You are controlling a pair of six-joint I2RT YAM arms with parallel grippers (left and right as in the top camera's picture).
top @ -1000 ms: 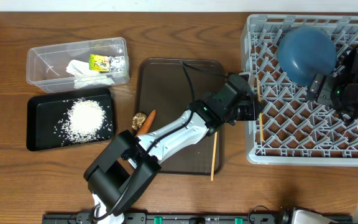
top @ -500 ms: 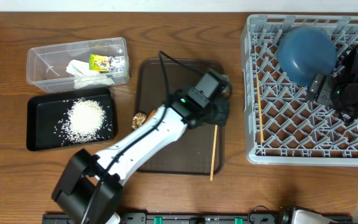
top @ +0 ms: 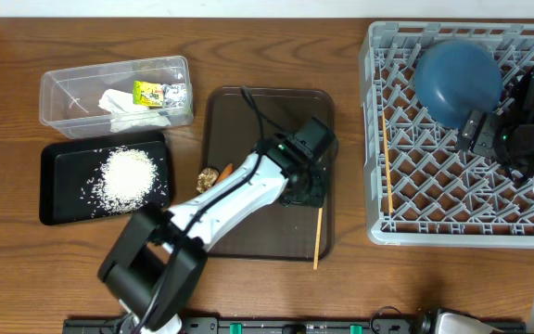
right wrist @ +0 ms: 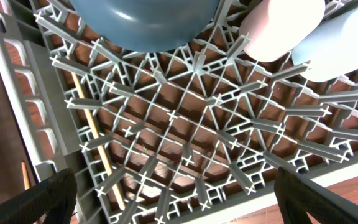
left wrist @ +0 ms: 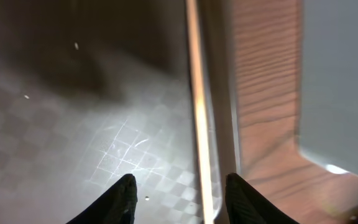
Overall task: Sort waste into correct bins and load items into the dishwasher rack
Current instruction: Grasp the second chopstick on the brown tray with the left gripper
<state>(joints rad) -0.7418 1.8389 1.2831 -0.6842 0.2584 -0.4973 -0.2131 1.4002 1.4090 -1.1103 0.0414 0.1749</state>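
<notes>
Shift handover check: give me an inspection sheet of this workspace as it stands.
Surface: wooden table with a brown serving tray on it.
Job's things: dark-blue dish, pink cup, light-blue cup and one chopstick in the rack; second chopstick along the serving tray's right edge; tissue and wrapper in the clear tub; rice in the black tray; carrot piece and brown scrap on the serving tray.
Clutter: nothing seen.
Grippers: left gripper open above the serving tray; right gripper open above the rack.
Cables: black cable looping off the left arm.
Surroundings: nothing seen.

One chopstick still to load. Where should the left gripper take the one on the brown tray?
Pinch the chopstick near its middle from straight above, left gripper spanning its width. It is thin and lies flat beside the brown tray's right rim, so a sideways approach looks blocked.
</notes>
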